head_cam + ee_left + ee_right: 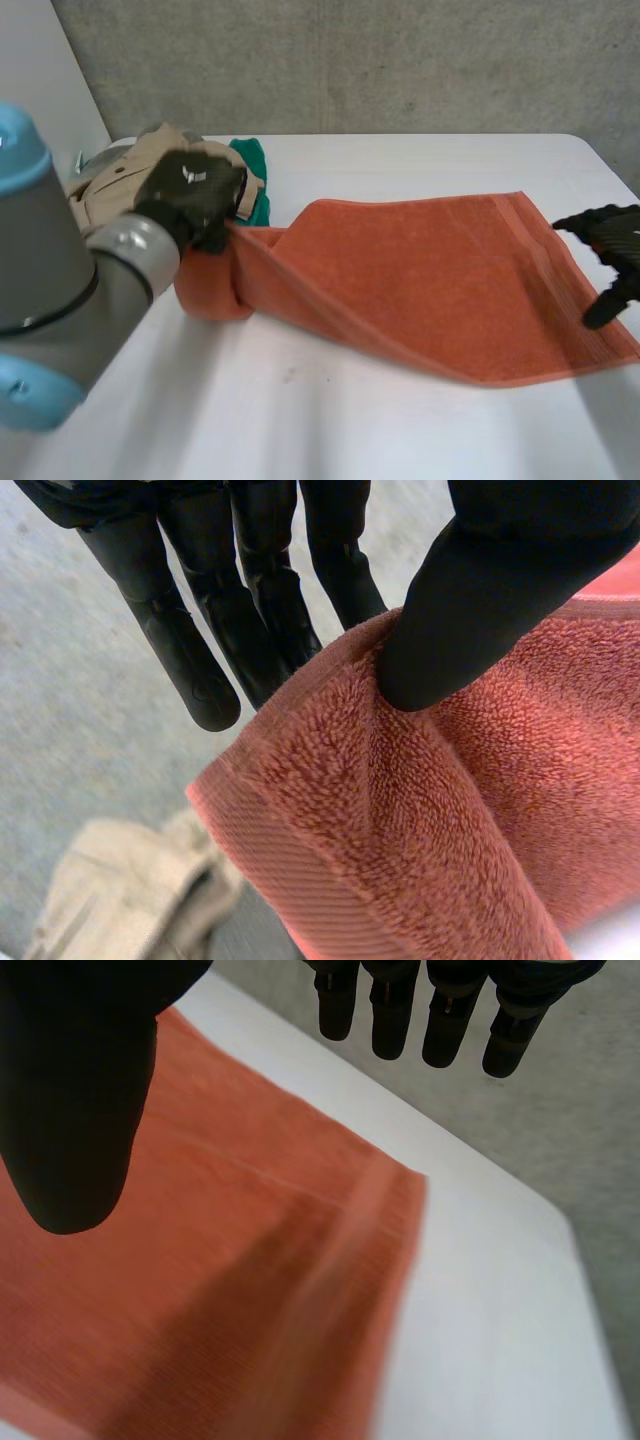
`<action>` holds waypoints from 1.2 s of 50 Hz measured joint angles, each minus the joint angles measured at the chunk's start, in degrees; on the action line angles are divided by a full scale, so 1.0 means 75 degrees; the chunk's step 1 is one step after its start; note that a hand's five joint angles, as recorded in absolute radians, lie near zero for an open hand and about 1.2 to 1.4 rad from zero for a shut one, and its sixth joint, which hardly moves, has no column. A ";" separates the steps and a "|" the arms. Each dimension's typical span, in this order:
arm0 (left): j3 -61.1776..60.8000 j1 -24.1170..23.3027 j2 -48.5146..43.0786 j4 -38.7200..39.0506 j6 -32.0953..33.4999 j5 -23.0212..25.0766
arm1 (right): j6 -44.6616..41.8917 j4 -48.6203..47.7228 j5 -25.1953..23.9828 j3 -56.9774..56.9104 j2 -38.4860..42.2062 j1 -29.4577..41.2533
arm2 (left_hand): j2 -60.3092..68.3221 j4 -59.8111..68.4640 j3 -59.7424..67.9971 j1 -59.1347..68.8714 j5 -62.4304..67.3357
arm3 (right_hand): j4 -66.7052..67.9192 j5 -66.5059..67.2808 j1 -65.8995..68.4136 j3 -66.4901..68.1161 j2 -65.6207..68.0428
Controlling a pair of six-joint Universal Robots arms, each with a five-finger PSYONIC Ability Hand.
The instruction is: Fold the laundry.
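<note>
An orange towel lies spread across the white table, and its left end is lifted and bunched. My left hand is shut on that left end. In the left wrist view the thumb pinches the hem of the towel against the fingers. My right hand hovers over the towel's right edge. In the right wrist view its fingers and thumb stand apart above the towel and hold nothing.
A beige garment and a green cloth are piled at the back left, just behind my left hand. The beige garment also lies below the left hand. A concrete wall stands behind the table.
</note>
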 measured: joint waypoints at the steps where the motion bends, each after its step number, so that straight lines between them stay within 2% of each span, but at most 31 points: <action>1: 0.0171 0.0000 -0.0086 -0.0017 -0.0011 -0.0009 | 0.0243 -0.0020 0.0004 0.0040 -0.0023 0.0125 | -0.0001 0.0000 0.0000 0.0000 0.0000 | 0.0000 0.0001 0.0000 0.0000 0.0000; 10: 0.1963 -0.0009 -0.1215 -0.0283 -0.0015 -0.0348 | 0.3208 -0.0239 0.0196 0.0275 0.0029 0.2235 | 0.0000 0.0004 0.0000 0.0000 0.0000 | 0.0000 0.0000 0.0000 0.0000 0.0000; 14: 0.2496 -0.0004 -0.1528 -0.0351 -0.0008 -0.0478 | 0.4126 -0.0890 0.0624 0.0329 0.0317 0.3176 | 0.0000 0.0024 0.0001 0.0000 0.0000 | 0.0000 0.0000 0.0000 0.0000 0.0000; 17: 0.2735 0.0016 -0.1624 -0.0366 -0.0008 -0.0514 | 0.4427 -0.1489 0.1223 0.0330 0.0705 0.3696 | 0.0000 0.0024 0.0001 0.0000 0.0000 | 0.0000 0.0001 -0.0001 0.0000 0.0000; 19: 0.2837 0.0037 -0.1637 -0.0365 -0.0011 -0.0524 | 0.4503 -0.1960 0.1854 0.0287 0.1123 0.4004 | -0.0001 0.0025 0.0001 0.0000 0.0000 | 0.0000 0.0000 0.0000 0.0000 0.0000; 24: 0.2873 0.0071 -0.1614 -0.0363 -0.0021 -0.0522 | 0.4244 -0.2556 0.2992 0.0069 0.2019 0.4184 | 0.0000 0.0026 0.0001 0.0000 0.0000 | 0.0016 0.0020 0.0010 0.0022 0.0017; 28: 0.2763 0.0085 -0.1572 -0.0365 -0.0023 -0.0509 | 0.3515 -0.2716 0.3517 -0.0095 0.2617 0.3862 | 0.0000 0.0026 0.0001 0.0000 0.0000 | 0.0721 0.0666 0.0486 0.0748 0.0693; 30: 0.2738 0.0090 -0.1561 -0.0364 -0.0023 -0.0508 | 0.3366 -0.2721 0.3551 -0.0107 0.2670 0.3759 | 0.0000 0.0026 0.0001 0.0000 0.0000 | 0.0766 0.0757 0.0590 0.0797 0.0744; 32: 0.2641 0.0144 -0.1516 -0.0364 -0.0022 -0.0498 | 0.2603 -0.2717 0.3607 -0.0122 0.2821 0.3111 | 0.0001 0.0027 0.0001 0.0000 0.0000 | 0.1569 0.1566 0.1491 0.1643 0.1530; 33: 0.2581 0.0206 -0.1481 -0.0365 -0.0023 -0.0494 | 0.2078 -0.2711 0.3585 -0.0113 0.2854 0.2589 | 0.0001 0.0027 0.0001 0.0000 0.0000 | 0.2040 0.2031 0.1981 0.2078 0.2030; 37: 0.2444 0.0376 -0.1399 -0.0368 -0.0030 -0.0488 | 0.1080 -0.2694 0.3377 -0.0096 0.2838 0.1521 | 0.0002 0.0027 0.0001 0.0000 0.0000 | 0.3787 0.3729 0.3776 0.3833 0.3878; 38: 0.2381 0.0437 -0.1367 -0.0371 -0.0033 -0.0482 | 0.0767 -0.2687 0.3251 -0.0099 0.2818 0.1183 | 0.0004 0.0027 0.0001 0.0000 0.0000 | 0.4772 0.4652 0.4731 0.4816 0.4824; 40: 0.2320 0.0486 -0.1340 -0.0373 -0.0036 -0.0481 | 0.0496 -0.2679 0.3120 -0.0108 0.2798 0.0892 | 0.0004 0.0027 0.0001 0.0000 0.0000 | 0.5320 0.5255 0.5311 0.5361 0.5374; 41: 0.2242 0.0532 -0.1309 -0.0375 -0.0041 -0.0478 | 0.0210 -0.2671 0.2927 -0.0122 0.2775 0.0598 | 0.0004 0.0027 0.0001 0.0000 0.0000 | 0.6362 0.6212 0.6245 0.6397 0.6392; 43: 0.2170 0.0563 -0.1284 -0.0379 -0.0046 -0.0477 | 0.0024 -0.2668 0.2758 -0.0144 0.2759 0.0419 | 0.0004 0.0027 0.0001 0.0000 0.0000 | 0.7097 0.7017 0.6901 0.7123 0.7132; 51: 0.1732 0.0575 -0.1132 -0.0425 -0.0070 -0.0474 | -0.0241 -0.2635 0.2255 -0.0286 0.2695 0.0197 | 0.0005 0.0027 0.0001 -0.0001 0.0000 | 0.7472 0.7165 0.6915 0.7453 0.7348; 57: 0.0962 0.0526 -0.0689 -0.0689 -0.0070 -0.0444 | -0.0591 -0.2350 0.2180 -0.0371 0.2050 0.0144 | 0.0005 0.0027 0.0001 0.0000 0.0000 | 0.7475 0.7166 0.6915 0.7453 0.7348; 60: 0.0282 0.0477 -0.0246 -0.0954 -0.0056 -0.0391 | -0.1257 -0.1851 0.2129 -0.0431 0.1464 -0.0095 | 0.0005 0.0027 0.0001 0.0000 0.0000 | 0.7476 0.7166 0.6915 0.7454 0.7348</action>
